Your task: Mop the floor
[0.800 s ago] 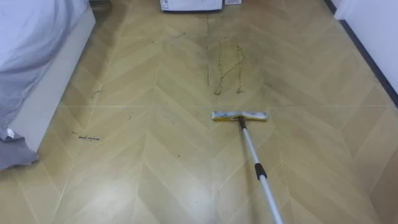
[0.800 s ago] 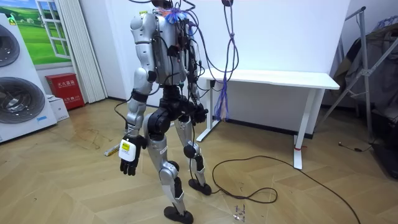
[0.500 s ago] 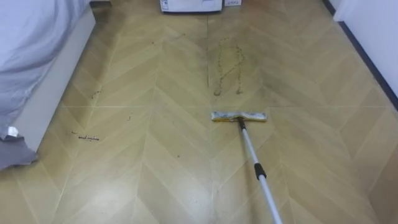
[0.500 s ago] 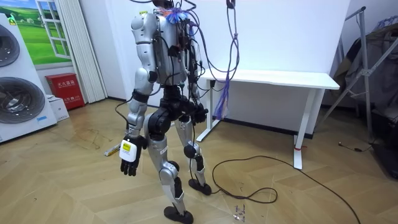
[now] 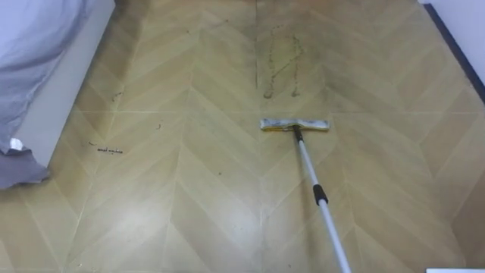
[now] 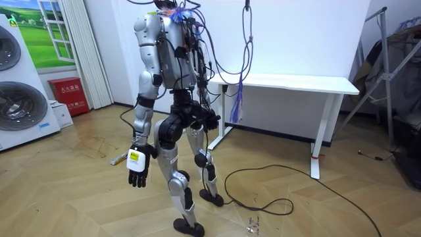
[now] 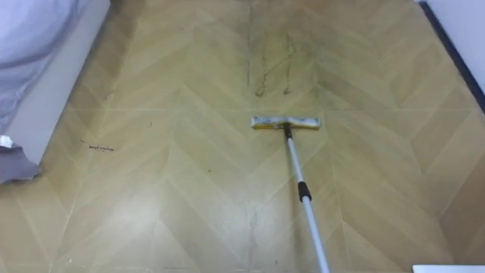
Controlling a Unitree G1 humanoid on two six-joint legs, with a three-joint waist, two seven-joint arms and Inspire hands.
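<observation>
A flat mop lies on the wooden floor ahead of me, its yellowish head [image 5: 295, 124] square to me. Its silver handle [image 5: 318, 193] with a black collar runs back toward the lower right and out of the picture. Beyond the head a patch of dark dirt streaks [image 5: 279, 64] marks the floor. In the room view I stand upright, facing the room view's left, with the mop head [image 6: 120, 158] low beside my leg. My left hand [image 6: 137, 168] hangs at my side, fingers relaxed, holding nothing. A white sliver of a desk shows at the bottom right edge.
A bed with a grey sheet [image 5: 34, 68] borders the floor on my left. Small crumbs [image 5: 108, 150] lie near it, and a dark skirting [image 5: 457, 45] runs on the right. The room view has washing machines [image 6: 20, 85], a red box [image 6: 68, 95] and a white desk [image 6: 296, 82].
The eye view has tipped down, so the whole floor has slid up the picture. The mop lies where it was against the dirt streaks. My left hand has not moved.
</observation>
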